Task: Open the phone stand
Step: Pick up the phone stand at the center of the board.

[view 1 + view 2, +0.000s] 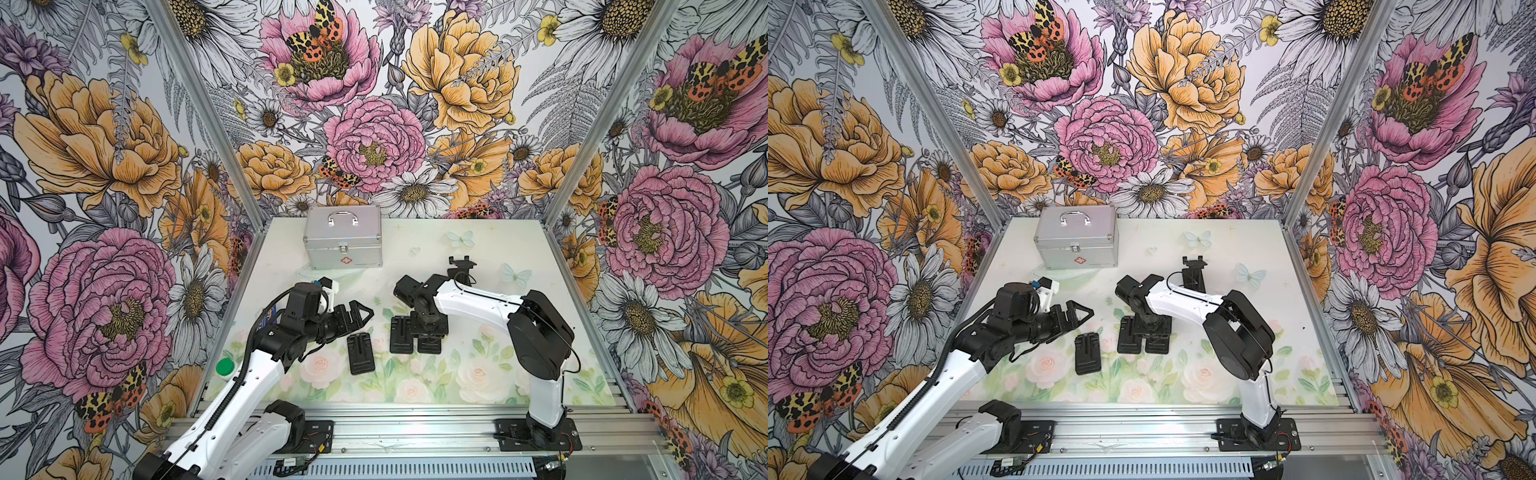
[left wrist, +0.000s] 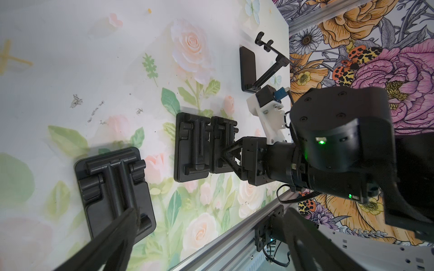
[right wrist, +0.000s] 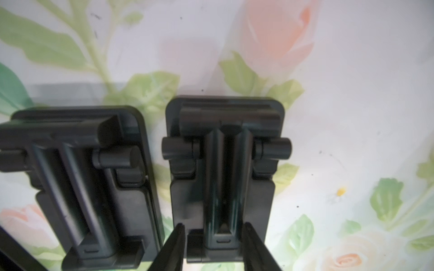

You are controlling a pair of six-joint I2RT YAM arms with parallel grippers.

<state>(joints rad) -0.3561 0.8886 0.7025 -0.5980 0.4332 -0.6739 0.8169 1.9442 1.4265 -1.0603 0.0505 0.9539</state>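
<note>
The folded stand [image 3: 224, 173] lies flat mid bench [image 1: 478, 249] beside a twin [image 3: 89, 187], looks like light, stiff, slick plastic, so I'd grab the arm [image 3: 224, 206] by its free end, where the right fingers [image 3: 173, 246] sit part-spread astride it, not clearly touching, while the left fingers [image 2: 117, 230] hang wide apart.

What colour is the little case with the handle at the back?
Silver case, with a small red emblem on its front; clearest in a top view.
</note>
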